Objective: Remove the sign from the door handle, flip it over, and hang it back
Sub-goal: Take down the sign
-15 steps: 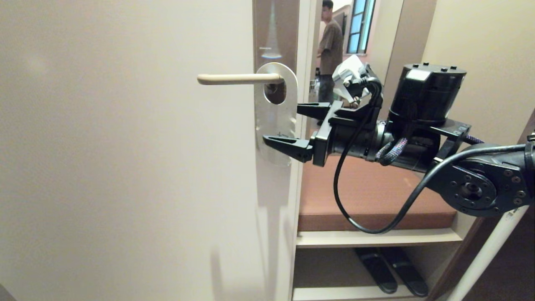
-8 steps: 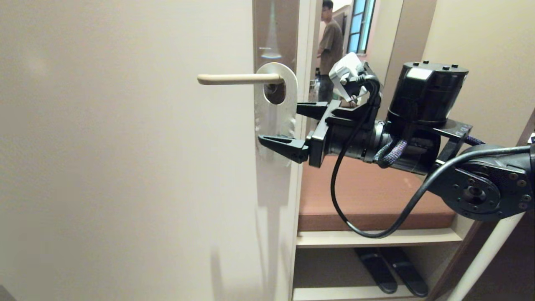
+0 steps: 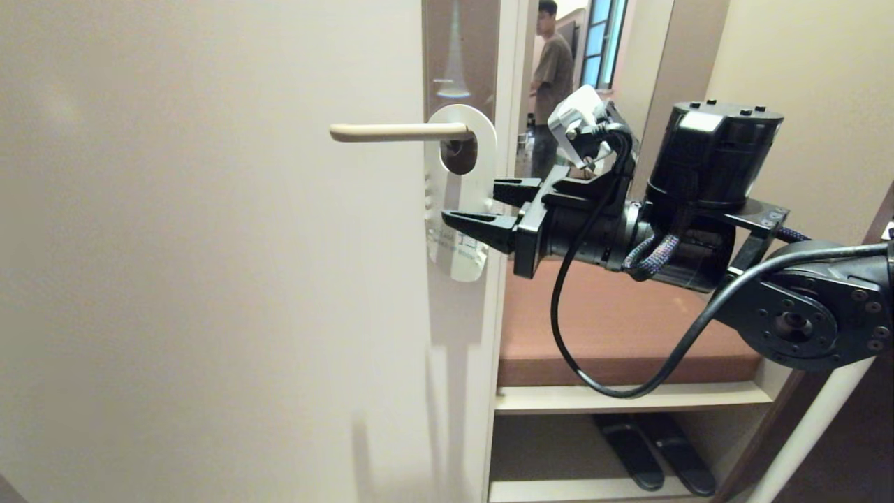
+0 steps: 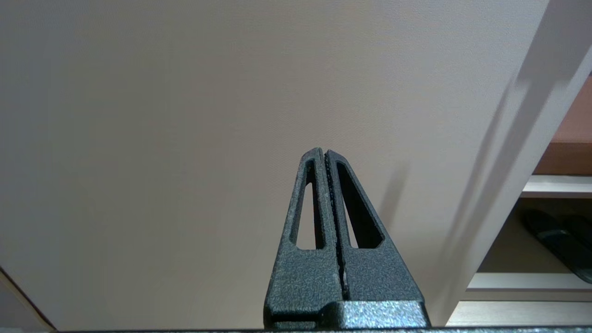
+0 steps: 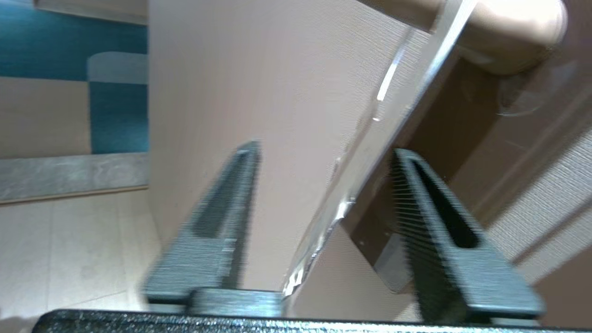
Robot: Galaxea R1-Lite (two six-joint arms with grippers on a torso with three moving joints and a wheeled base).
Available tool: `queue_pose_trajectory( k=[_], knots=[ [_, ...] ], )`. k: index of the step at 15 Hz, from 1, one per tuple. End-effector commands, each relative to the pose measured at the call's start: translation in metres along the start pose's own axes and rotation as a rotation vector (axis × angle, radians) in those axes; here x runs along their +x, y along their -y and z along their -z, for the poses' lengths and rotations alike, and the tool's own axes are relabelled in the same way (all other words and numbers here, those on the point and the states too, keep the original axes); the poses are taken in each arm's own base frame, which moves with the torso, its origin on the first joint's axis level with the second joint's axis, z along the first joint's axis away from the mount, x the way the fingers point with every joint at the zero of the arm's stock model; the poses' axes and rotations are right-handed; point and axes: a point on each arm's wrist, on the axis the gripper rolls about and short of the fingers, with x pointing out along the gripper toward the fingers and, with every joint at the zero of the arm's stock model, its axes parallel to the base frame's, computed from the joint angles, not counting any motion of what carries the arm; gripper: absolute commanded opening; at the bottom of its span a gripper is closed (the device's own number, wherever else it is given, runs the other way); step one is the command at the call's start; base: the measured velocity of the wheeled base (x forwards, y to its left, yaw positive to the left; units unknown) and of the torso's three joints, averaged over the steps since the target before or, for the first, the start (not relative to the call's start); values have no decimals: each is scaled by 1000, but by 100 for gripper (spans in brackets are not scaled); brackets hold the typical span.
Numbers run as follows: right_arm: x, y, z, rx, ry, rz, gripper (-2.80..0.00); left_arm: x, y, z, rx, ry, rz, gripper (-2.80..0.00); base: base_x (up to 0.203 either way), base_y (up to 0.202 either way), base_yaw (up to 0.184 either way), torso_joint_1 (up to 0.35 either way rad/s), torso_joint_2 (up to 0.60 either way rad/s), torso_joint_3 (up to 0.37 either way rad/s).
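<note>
The sign (image 3: 457, 185) hangs by its hole on the cream door handle (image 3: 391, 131), pale face with faint lettering toward me. My right gripper (image 3: 475, 202) reaches in level from the right, open, one finger on each side of the sign's lower half. In the right wrist view the sign (image 5: 370, 152) runs edge-on between the two fingers (image 5: 430, 217), with a gap on each side, and the handle's elbow (image 5: 508, 23) lies beyond. My left gripper (image 4: 323, 155) is shut and empty, pointing at the plain door face.
The handle sits on a tall brown plate (image 3: 461, 49) at the door's edge. Past the edge are a brown-topped shelf unit (image 3: 628, 328) with dark slippers (image 3: 656, 454) below. A person (image 3: 552, 77) stands in the room beyond.
My right gripper's fingers have drawn closer together around the sign, the lower one rising. The sign's lower end has shifted slightly. The left arm has kept still.
</note>
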Motion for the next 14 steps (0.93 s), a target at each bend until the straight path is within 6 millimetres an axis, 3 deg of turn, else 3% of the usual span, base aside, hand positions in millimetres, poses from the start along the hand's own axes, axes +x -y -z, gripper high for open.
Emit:
queue_pose_trajectory(
  k=[1, 14],
  knots=[
    [0, 0, 0, -3, 4, 0, -280, 0, 0, 0, -1, 0, -1, -280, 0, 0, 0, 0, 0, 0],
    [-3, -1, -3, -4, 7, 6, -280, 0, 0, 0, -1, 0, -1, -280, 0, 0, 0, 0, 0, 0]
  ],
)
